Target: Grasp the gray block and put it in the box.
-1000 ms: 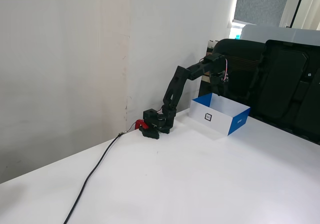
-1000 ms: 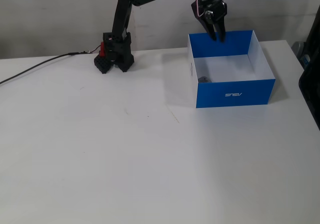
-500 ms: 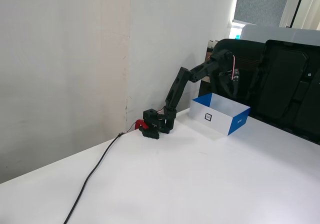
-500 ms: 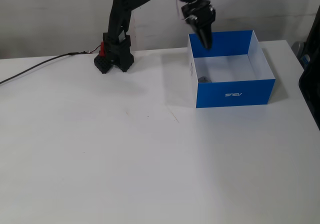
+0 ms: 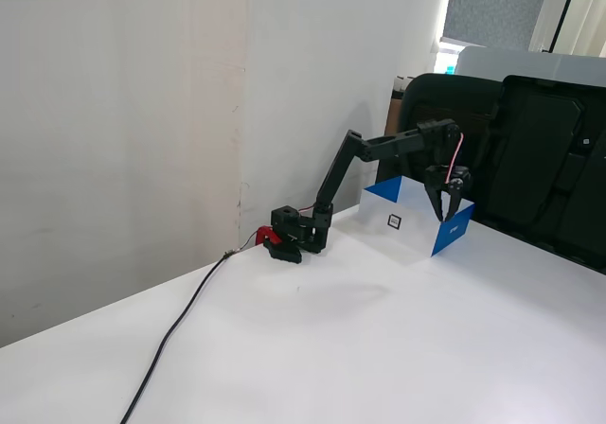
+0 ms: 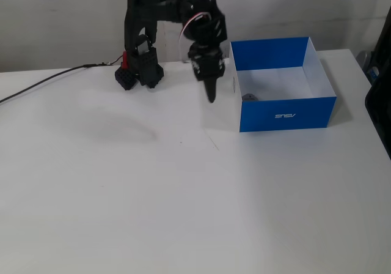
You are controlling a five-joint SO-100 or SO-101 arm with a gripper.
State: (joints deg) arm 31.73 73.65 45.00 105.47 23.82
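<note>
In a fixed view we record: box (image 5: 414,218), blue outside with a white labelled side, on the white tabletop (image 5: 379,348); its contents are hidden from here. Gripper (image 5: 445,214) hangs in front of the box, fingers parted, nothing between them.

In the other fixed view we record: box (image 6: 287,113), white inside, holding the gray block (image 6: 248,96) near its left wall. Gripper (image 6: 211,96) points down, left of the box, outside it. Cable (image 6: 43,83) trails left from the arm's base.
</note>
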